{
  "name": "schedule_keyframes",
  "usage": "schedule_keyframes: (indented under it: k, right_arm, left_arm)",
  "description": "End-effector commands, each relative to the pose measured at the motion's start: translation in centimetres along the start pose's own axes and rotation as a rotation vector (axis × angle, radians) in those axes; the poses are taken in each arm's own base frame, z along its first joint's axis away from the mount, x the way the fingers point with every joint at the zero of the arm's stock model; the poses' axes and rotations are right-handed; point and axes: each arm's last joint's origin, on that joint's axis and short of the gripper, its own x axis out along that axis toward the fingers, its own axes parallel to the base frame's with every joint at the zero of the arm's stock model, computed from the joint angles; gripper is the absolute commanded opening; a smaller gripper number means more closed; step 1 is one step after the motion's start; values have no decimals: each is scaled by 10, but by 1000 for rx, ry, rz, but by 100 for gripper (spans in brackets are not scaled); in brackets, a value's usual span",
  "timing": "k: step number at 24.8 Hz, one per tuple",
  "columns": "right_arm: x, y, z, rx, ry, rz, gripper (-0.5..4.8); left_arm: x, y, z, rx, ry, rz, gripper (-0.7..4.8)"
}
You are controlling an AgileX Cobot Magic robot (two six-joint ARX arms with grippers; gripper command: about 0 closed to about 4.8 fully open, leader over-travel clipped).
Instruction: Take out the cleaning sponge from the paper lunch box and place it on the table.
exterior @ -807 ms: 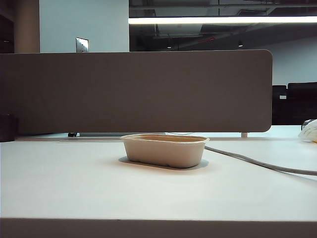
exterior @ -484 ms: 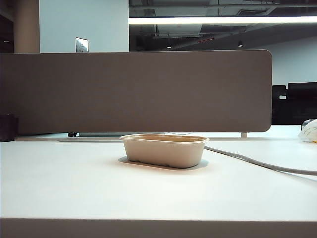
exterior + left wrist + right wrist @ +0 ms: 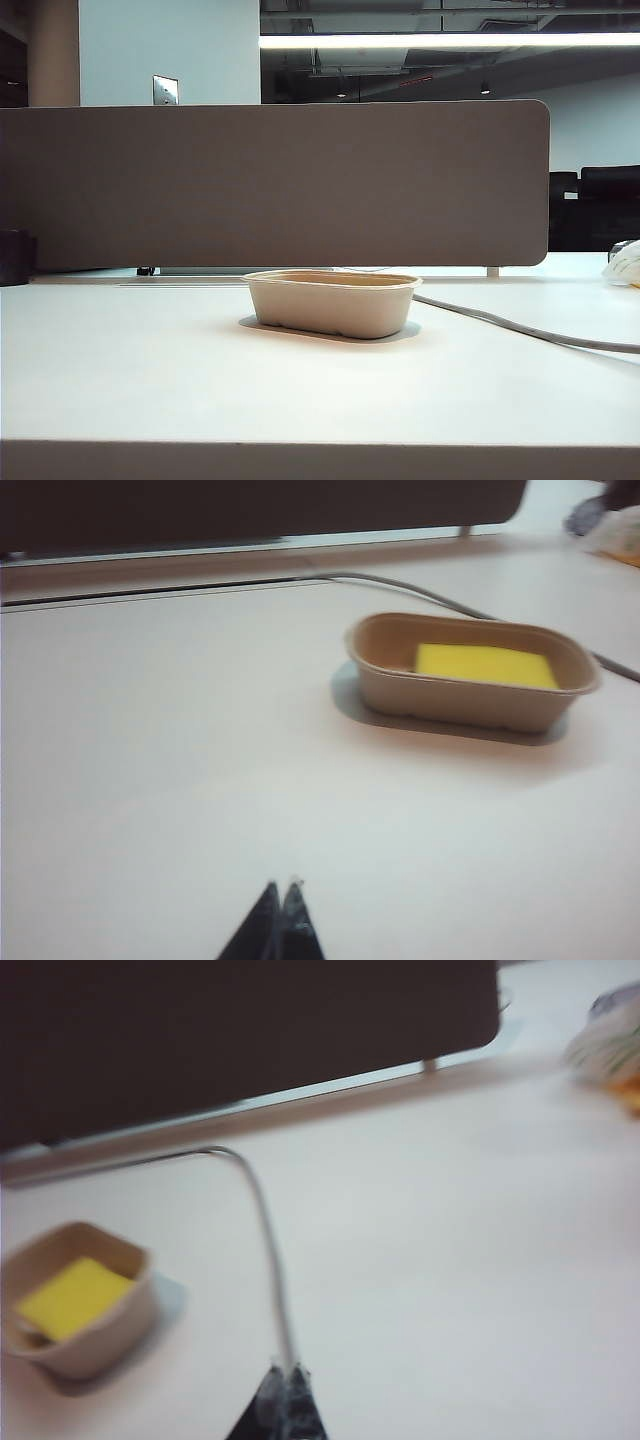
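Note:
The beige paper lunch box [image 3: 333,303] stands on the white table [image 3: 200,380] near its middle. Inside it lies the yellow cleaning sponge [image 3: 486,664], flat in the box [image 3: 470,672]; the exterior view hides the sponge behind the box wall. The right wrist view shows the sponge [image 3: 73,1297] in the box [image 3: 75,1300] too. My left gripper [image 3: 282,888] is shut and empty, well short of the box over bare table. My right gripper [image 3: 286,1370] is shut and empty, away from the box, over a grey cable. Neither gripper appears in the exterior view.
A grey cable [image 3: 520,328] runs across the table from behind the box toward the right edge. A grey-brown divider panel [image 3: 280,185] closes off the back. A dark cup [image 3: 15,257] stands far left, and a crumpled bag [image 3: 624,264] lies far right.

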Motion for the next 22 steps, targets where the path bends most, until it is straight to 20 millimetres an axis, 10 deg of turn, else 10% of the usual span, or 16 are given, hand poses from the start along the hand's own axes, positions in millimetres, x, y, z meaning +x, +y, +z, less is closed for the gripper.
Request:
schedule_keyframes:
  k: [1, 10, 16, 22]
  right_arm:
    - [-4, 10, 18, 110, -34, 124, -5]
    - [2, 44, 105, -32, -28, 250, -5]
    - [123, 75, 147, -174, 372, 506, -4]
    - [221, 121, 90, -386, 771, 690, 207]
  left_arm:
    - [0, -4, 0, 6, 4, -42, -5]
    - [2, -5, -3, 7, 40, -57, -5]
    - [3, -10, -3, 15, 47, -104, -5]
    - [2, -13, -3, 20, 49, -140, -5]
